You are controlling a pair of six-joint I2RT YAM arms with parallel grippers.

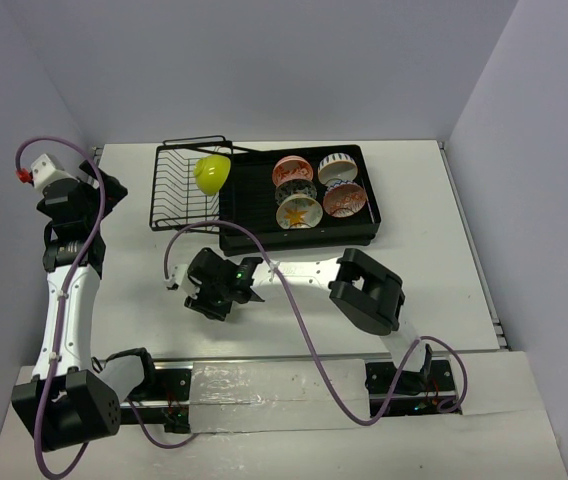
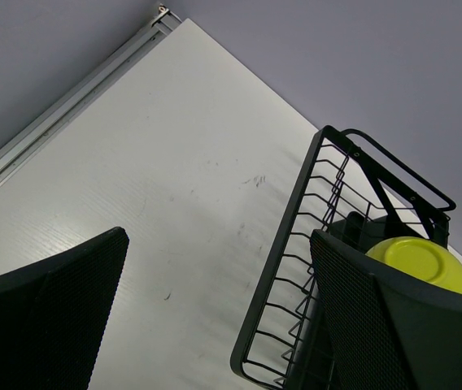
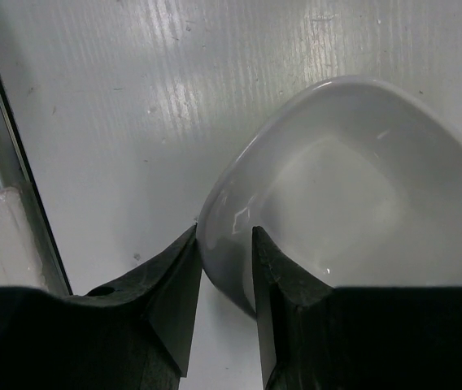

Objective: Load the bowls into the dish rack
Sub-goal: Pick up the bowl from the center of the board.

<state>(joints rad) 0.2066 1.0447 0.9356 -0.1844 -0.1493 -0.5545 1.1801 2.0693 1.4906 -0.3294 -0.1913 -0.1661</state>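
In the right wrist view my right gripper is closing on the rim of a plain cream-white bowl, one finger inside and one outside; the bowl is low over the table. From above, that gripper sits in front of the dish rack and hides the bowl. A lime green bowl leans on its side in the rack's wire basket. Several patterned bowls stand in the slatted tray. My left gripper hangs open to the left of the basket, with nothing between its fingers.
The left wrist view shows the wire basket's corner and the lime bowl close on the right. A metal rail runs along the table's far left edge. A purple cable loops over the right arm.
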